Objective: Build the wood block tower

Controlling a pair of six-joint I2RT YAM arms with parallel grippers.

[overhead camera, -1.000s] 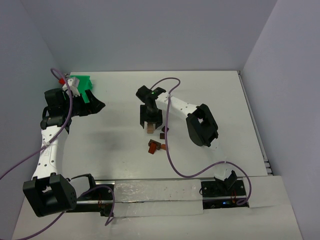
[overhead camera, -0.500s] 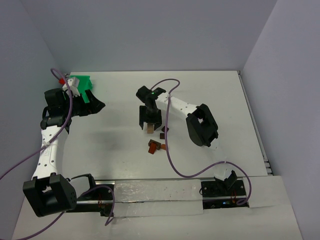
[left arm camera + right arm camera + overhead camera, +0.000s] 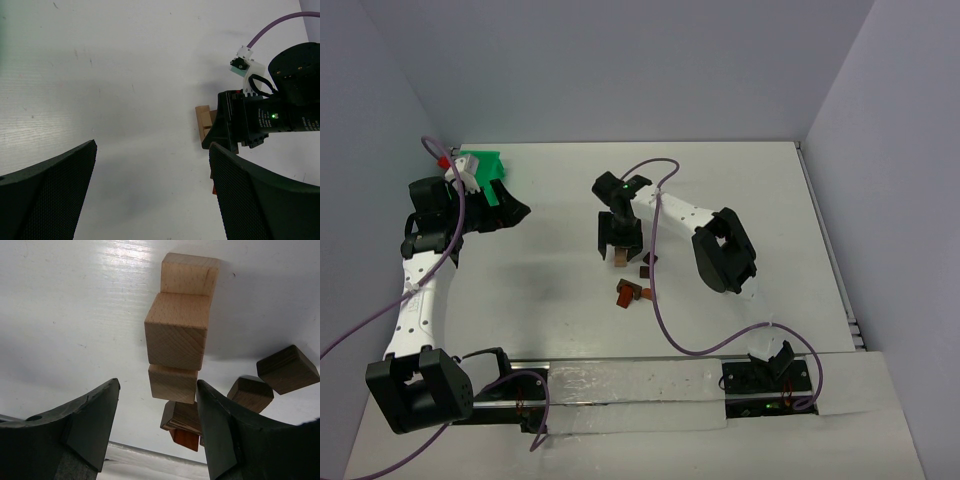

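Presently grips nothing: right gripper [image 3: 157,385] parted above tan blocks [image 3: 176,330] at tabletop [image 3: 550,280] centre, left gripper [image 3: 152,146] splayed near far-left corner.

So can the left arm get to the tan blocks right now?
Probably not easily. The left hand sits open far off by the green tray, and the right hand hangs right over the tan blocks, so the two would likely bump.

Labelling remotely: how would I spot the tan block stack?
On the white table, find the right gripper near its middle. The tan stack stands under it; unlike the dark brown blocks and reddish blocks loose beside it, it is pale and piled.
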